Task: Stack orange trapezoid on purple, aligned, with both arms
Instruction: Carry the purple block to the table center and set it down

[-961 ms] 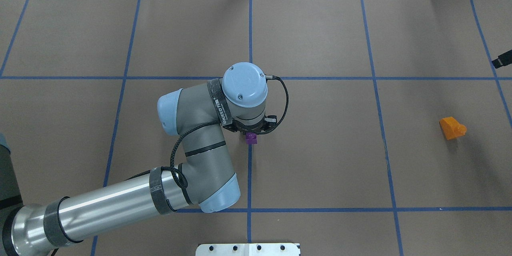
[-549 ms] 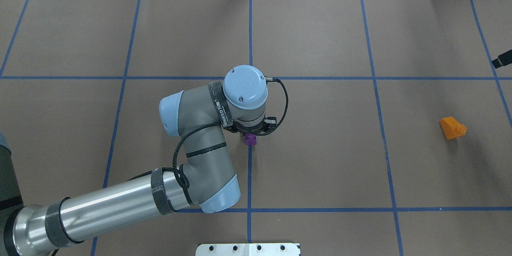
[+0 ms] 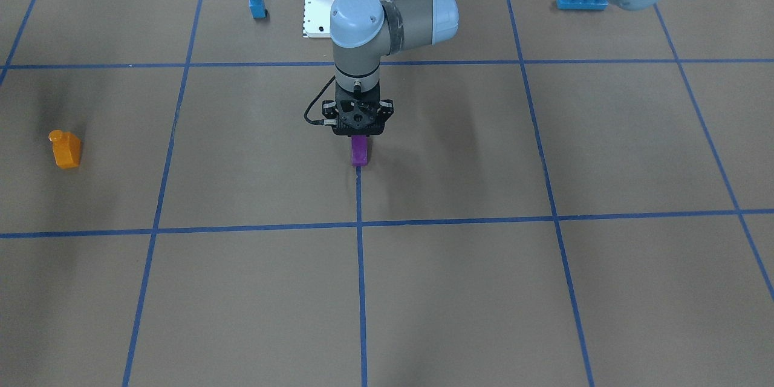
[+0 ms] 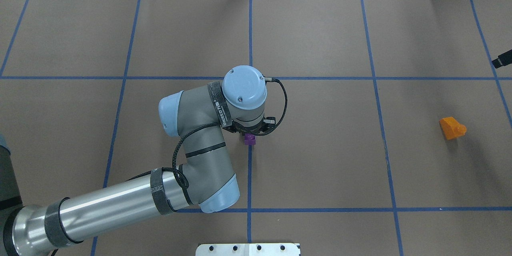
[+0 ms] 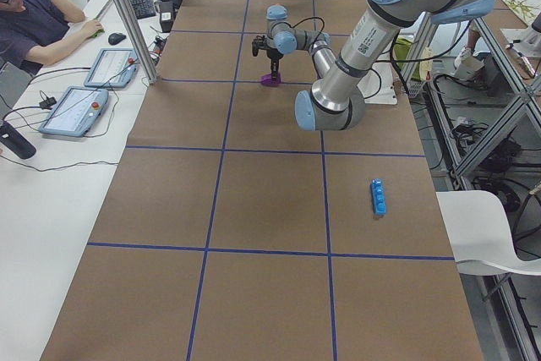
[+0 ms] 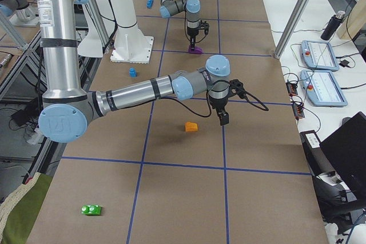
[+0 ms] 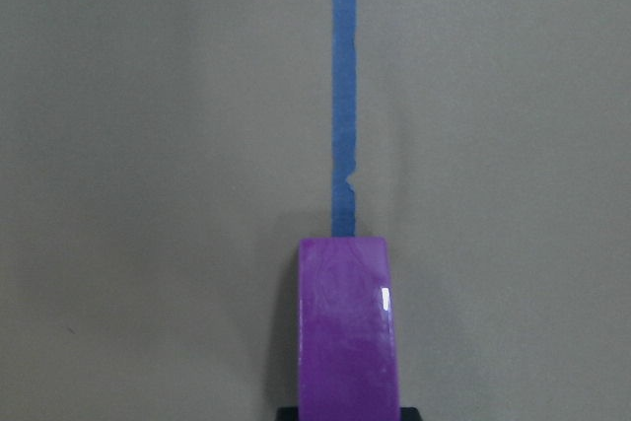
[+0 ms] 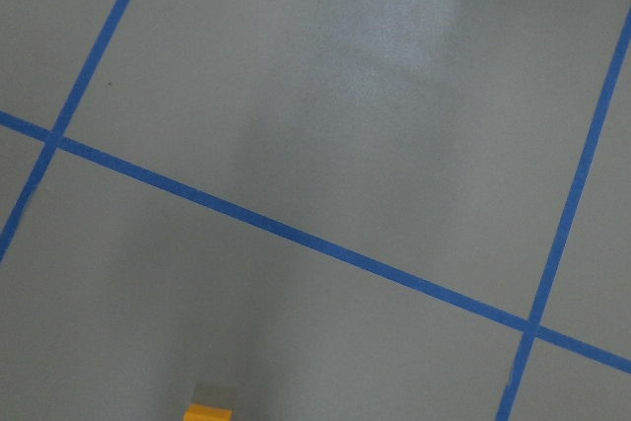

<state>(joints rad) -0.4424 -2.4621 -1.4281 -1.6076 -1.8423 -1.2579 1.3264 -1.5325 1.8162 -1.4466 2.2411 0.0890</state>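
Note:
The purple block point(image 3: 359, 151) is at the table's centre, on a blue tape line, and shows in the overhead view point(image 4: 250, 139) and the left wrist view point(image 7: 348, 332). My left gripper point(image 3: 359, 133) points straight down and is shut on it, holding it at or just above the table. The orange trapezoid point(image 4: 452, 128) lies alone on its side at the robot's far right, also seen in the front view point(image 3: 65, 149). My right gripper point(image 6: 223, 119) hangs just beside the orange trapezoid point(image 6: 191, 126), apart from it. It is open.
A small blue single-stud block point(image 3: 257, 5) and a long blue brick point(image 3: 582, 0) lie near the white robot base plate point(image 3: 314, 6). A green block point(image 6: 91, 210) lies at the table's right end. An operator and tablets point(image 5: 72, 112) are along the far side.
The left wrist with the purple block has shifted very slightly. The orange trapezoid has not moved.

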